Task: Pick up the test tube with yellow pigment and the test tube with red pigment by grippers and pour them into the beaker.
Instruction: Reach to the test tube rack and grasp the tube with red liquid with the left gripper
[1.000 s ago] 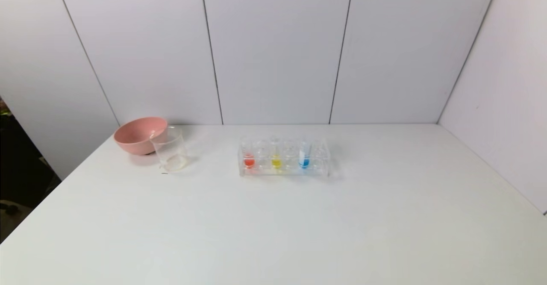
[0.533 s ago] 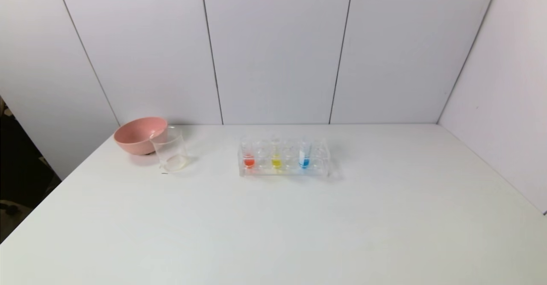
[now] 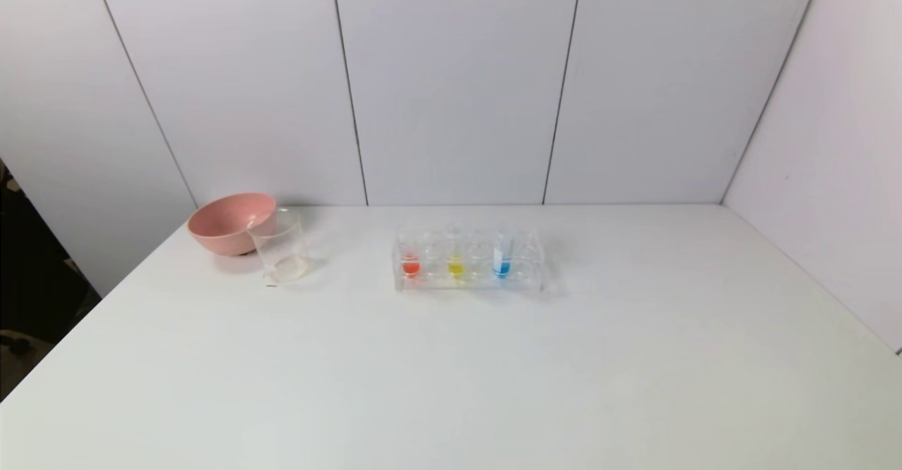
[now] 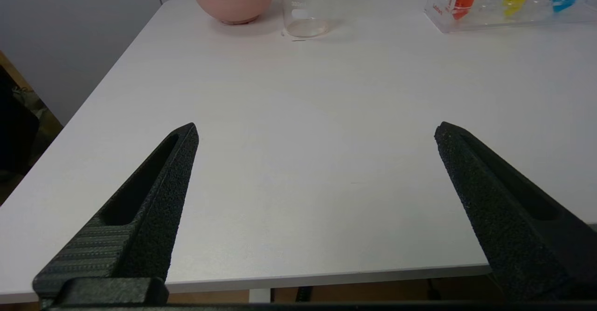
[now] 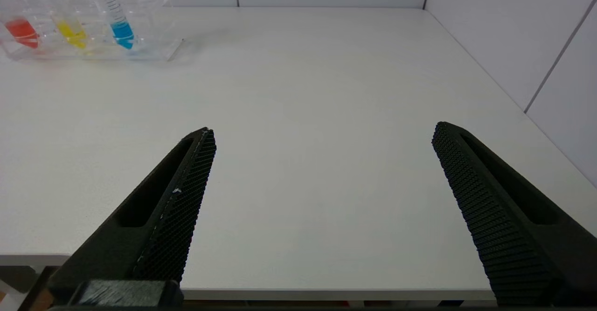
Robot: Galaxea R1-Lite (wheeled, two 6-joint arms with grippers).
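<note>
Nothing on the table has shifted since a second ago: in the head view the rack, beaker and bowl sit where they were, and neither arm has entered that view. On the white table (image 3: 451, 371) a clear tube rack (image 3: 470, 262) stands near the middle toward the back wall, holding three tubes upright: the test tube with red pigment (image 3: 410, 264) at its left end, the test tube with yellow pigment (image 3: 455, 266) next along, and a blue-bottomed tube (image 3: 501, 264) right of that. Well to the left of the rack, the beaker (image 3: 282, 248) stands upright, just in front of and right of a pink bowl (image 3: 231, 222), apparently touching or nearly touching its rim. The left gripper (image 4: 316, 131) hangs at the near table edge with its dark fingers (image 4: 154, 199) spread wide and nothing between them, facing the beaker and bowl. The right gripper (image 5: 324, 131) sits likewise at the near edge, fingers apart and unloaded, with the rack far ahead.
</note>
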